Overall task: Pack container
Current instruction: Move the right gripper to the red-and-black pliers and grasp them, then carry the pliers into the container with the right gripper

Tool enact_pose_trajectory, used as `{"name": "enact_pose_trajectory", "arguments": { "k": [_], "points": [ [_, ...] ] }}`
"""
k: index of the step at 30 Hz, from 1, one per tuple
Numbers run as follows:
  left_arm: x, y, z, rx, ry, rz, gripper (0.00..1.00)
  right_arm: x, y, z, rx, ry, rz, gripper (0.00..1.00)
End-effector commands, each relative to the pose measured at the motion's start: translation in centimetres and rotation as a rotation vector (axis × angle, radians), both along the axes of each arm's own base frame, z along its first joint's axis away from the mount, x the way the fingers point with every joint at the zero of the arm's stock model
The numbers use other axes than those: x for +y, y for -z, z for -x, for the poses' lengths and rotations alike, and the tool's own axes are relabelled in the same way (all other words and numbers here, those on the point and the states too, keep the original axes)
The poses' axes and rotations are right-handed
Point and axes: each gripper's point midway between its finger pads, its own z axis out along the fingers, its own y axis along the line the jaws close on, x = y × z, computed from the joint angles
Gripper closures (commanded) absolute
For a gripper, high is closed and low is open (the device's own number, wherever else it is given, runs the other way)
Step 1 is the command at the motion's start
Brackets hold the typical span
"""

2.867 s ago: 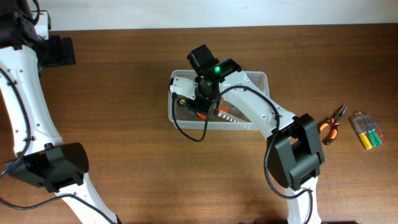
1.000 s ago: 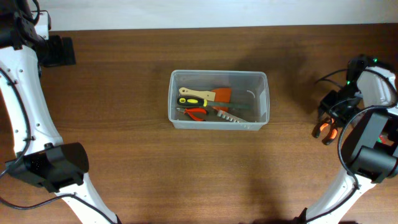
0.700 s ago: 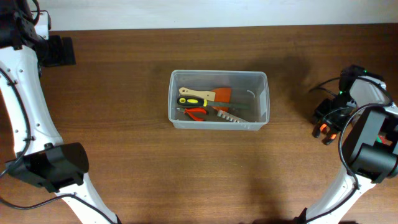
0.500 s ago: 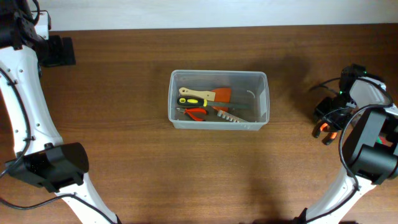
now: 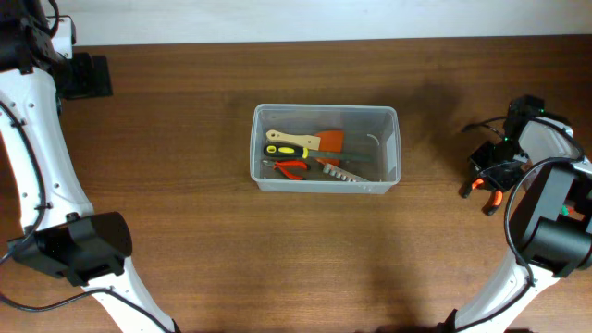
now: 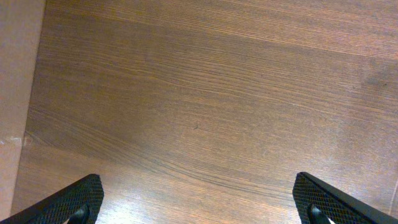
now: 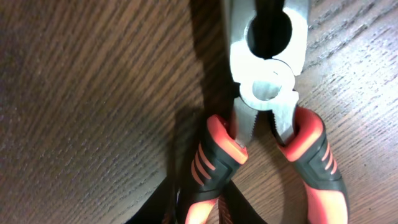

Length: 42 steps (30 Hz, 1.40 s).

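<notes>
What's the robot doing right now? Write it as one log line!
right gripper: at pliers, grip unclear | left gripper: open | container: holds tools

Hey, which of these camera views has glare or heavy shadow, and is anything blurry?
Overhead: even light, sharp, only faint shadows on the table; the container shows little glare. Left wrist: a pale sheen washes the wood grain low in the frame, no blur. Right wrist: the pliers sit close, their steel head shines almost white, with a dark shadow along their left.
</notes>
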Motion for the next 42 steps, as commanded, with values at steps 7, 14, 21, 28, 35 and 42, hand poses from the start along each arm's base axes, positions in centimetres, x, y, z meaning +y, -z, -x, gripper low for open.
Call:
{"name": "enact_pose_trajectory", "arguments": {
  "k": [7,14,21,28,35,42],
  "points": [
    [0.0,0.3,0.0,0.002,-0.01,0.016,0.01,0.8,1.4,2.2,0.088,-0.002,-0.015,0.94],
    [0.0,0.3,0.0,0.002,-0.01,0.016,0.01,0.8,0.8,2.3,0.085,-0.074,-0.019,0.96],
    [0.0,0.3,0.0,0.002,-0.01,0.016,0.01,0.5,-6.5,0.4,-0.047,-0.173,0.045,0.96],
    [0.0,0.3,0.0,0.002,-0.01,0.016,0.01,4.8,-19.7,-2.9,-0.333,-0.405,0.156,0.96],
    [0.0,0.3,0.0,0.002,-0.01,0.016,0.01,16.0,-28.1,-4.5,-0.591,-0.809,0.17,0.96],
    [0.0,0.3,0.0,0.002,-0.01,0.016,0.01,27.3,-26.0,-3.9,-0.592,-1.346,0.134,0.96]
  ]
}}
